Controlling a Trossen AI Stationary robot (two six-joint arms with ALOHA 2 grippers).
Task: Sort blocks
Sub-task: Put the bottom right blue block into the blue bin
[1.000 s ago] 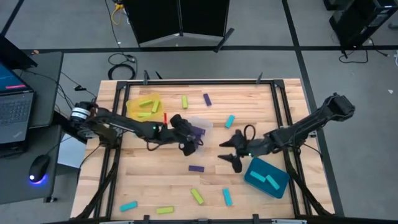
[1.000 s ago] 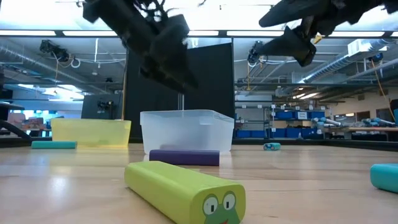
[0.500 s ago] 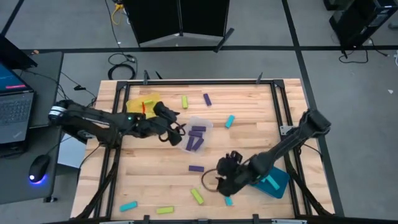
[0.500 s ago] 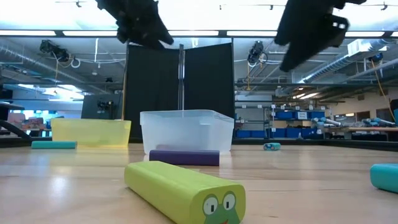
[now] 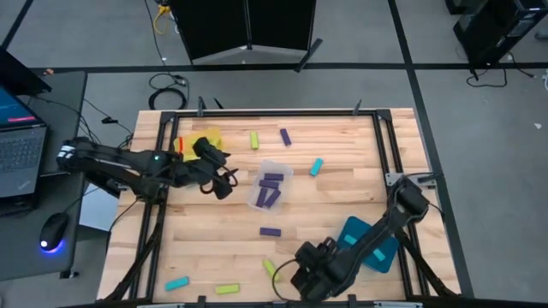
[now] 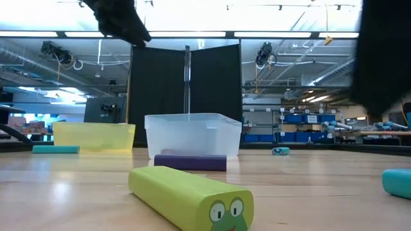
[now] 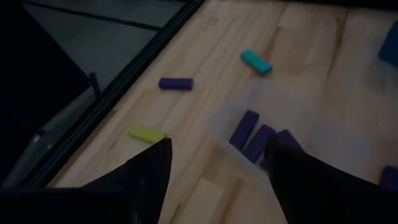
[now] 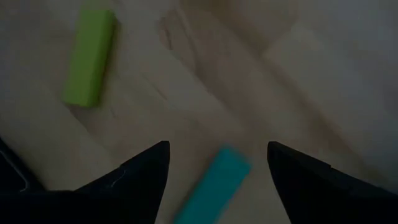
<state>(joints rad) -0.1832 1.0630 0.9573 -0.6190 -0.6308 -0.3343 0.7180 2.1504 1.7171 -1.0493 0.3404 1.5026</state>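
Lime-green, purple and cyan blocks lie scattered on the wooden table. My left gripper (image 5: 223, 181) hangs open between the yellow tray (image 5: 204, 139) and the clear tray (image 5: 271, 184), in which purple blocks (image 7: 256, 138) lie. My right gripper (image 5: 298, 275) stands open near the table's near edge, pointing steeply down. In the right wrist view a cyan block (image 8: 214, 183) lies on the table between its fingers and a lime-green block (image 8: 90, 56) lies beside it. Both grippers are clear of the blocks.
A teal tray (image 5: 370, 244) sits near the right gripper's arm. Loose blocks: lime-green (image 5: 254, 139), purple (image 5: 284, 135) and cyan (image 5: 316, 166) at the far side, purple (image 5: 271, 231) in the middle, cyan (image 5: 177, 282) and lime-green (image 5: 227, 289) at the near edge. Black frame rails border the table.
My left gripper has drawn back from over the clear tray toward the table's left edge and risen. My right gripper has swung from the table's middle toward the near edge, sunk a little and tipped from nearly level to steeply downward.
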